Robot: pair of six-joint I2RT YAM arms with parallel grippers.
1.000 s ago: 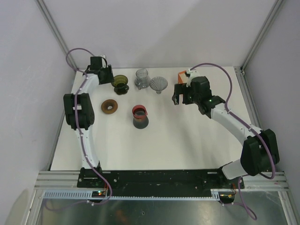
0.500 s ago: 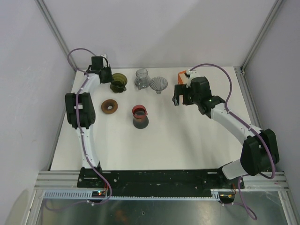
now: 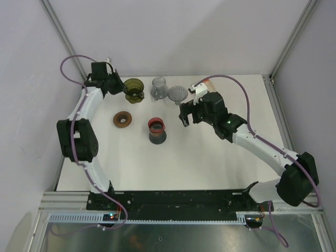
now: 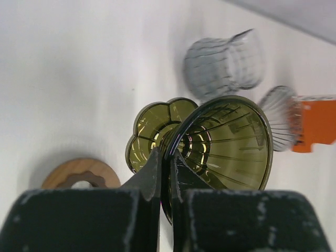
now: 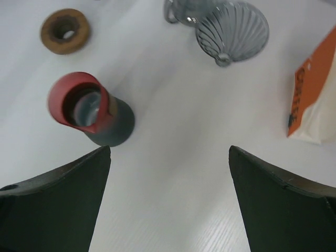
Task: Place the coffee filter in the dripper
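My left end effector (image 4: 167, 157) is closed tight on the rim of the olive-green translucent ribbed cone dripper (image 4: 226, 142), one finger inside the cone and one outside. The dripper (image 3: 134, 88) is at the far left of the white tabletop (image 3: 210, 157), with its scalloped base showing behind the cone. I cannot tell whether that base touches the tabletop.

Just to its right stands a clear ribbed glass jug (image 3: 159, 86). Next to the jug is a clear grey ribbed cone (image 3: 177, 94). A brown wooden ring (image 3: 123, 119) lies flat nearer to me than the dripper.

My right end effector (image 5: 169, 152) hangs above the middle of the tabletop with its fingers spread wide and nothing between them. Below it, to its left, stands a dark grey vessel with a red rim (image 5: 92, 110). An orange-and-white packet (image 5: 315, 100) lies off to its right, its printing too small for me to read.
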